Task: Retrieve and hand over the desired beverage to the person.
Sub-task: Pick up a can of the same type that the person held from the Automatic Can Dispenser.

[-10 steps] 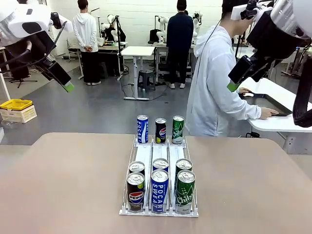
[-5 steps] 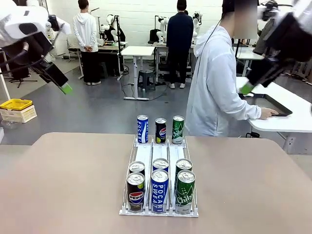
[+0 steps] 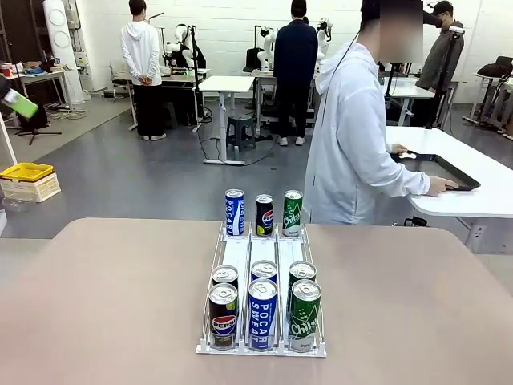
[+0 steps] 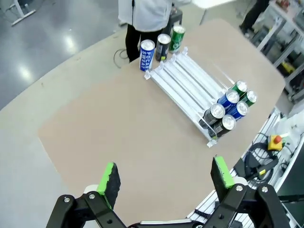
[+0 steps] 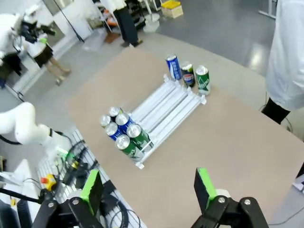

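Still untouched, cans (image 3: pixel 262 309) sit at both ends of the rack (image 3: pixel 263 250) mid-table (image 3: pixel 120 305), with the person (image 3: pixel 353 136) at the far edge turned aside. Both arms have swung up and away since a second ago. The left gripper (image 4: pixel 164 173) and right gripper (image 5: pixel 147 185) hang high, jaws apart and empty, so no pick has begun.

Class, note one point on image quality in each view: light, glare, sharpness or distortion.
Front view: even light, print on the cans sharp. Left wrist view: the table edge looks bowed by the wide angle, with glare patches on the floor. Right wrist view: softer, with floor glare too.
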Robot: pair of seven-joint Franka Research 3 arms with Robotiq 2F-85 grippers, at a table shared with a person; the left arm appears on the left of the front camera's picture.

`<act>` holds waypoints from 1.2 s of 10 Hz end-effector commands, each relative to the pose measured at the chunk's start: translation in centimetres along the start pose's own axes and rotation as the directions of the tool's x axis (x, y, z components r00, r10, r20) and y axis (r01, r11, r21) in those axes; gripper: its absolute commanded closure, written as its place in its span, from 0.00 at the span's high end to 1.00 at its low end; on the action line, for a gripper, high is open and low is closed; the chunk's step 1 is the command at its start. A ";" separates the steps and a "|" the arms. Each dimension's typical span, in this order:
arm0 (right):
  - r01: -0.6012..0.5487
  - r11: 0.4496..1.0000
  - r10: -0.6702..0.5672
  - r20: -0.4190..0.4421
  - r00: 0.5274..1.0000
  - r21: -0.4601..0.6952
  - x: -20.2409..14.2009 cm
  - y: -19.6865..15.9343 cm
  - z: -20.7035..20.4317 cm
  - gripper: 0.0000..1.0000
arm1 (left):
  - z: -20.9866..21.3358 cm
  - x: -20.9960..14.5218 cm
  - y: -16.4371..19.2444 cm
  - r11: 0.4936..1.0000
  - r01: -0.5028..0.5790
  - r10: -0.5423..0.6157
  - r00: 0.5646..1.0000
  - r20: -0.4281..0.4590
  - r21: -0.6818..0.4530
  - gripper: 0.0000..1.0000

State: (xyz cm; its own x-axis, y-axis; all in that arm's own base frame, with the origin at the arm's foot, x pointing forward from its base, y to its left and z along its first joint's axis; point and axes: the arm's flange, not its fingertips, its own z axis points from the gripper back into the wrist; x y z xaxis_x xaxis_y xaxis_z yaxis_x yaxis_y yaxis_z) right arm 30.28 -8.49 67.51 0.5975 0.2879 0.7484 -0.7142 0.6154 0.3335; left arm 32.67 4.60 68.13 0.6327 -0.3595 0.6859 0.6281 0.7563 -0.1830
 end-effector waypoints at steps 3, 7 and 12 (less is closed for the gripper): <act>0.047 0.999 -0.048 0.053 0.997 0.028 -1.8 -0.9 1.1 1.00 | 2.2 -4.6 3.3 0.988 -0.116 0.134 0.973 0.188 -0.105 1.00; 0.064 0.998 -0.064 0.039 0.997 0.011 -1.7 -0.9 1.8 1.00 | 3.0 -4.6 3.9 0.984 -0.144 0.160 0.974 0.162 -0.103 1.00; 0.064 0.998 -0.064 0.039 0.997 0.011 -1.7 -0.9 1.8 1.00 | 3.0 -4.6 3.9 0.984 -0.144 0.160 0.974 0.162 -0.103 1.00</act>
State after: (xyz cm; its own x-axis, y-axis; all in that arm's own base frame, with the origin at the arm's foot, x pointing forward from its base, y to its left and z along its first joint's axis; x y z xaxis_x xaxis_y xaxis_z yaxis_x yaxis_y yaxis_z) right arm 29.11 -11.00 66.94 0.6430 0.2134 0.7355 -0.6606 0.6405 0.3917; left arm 30.87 10.61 66.25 0.6559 -0.1280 0.7439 0.5572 0.7469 -0.3628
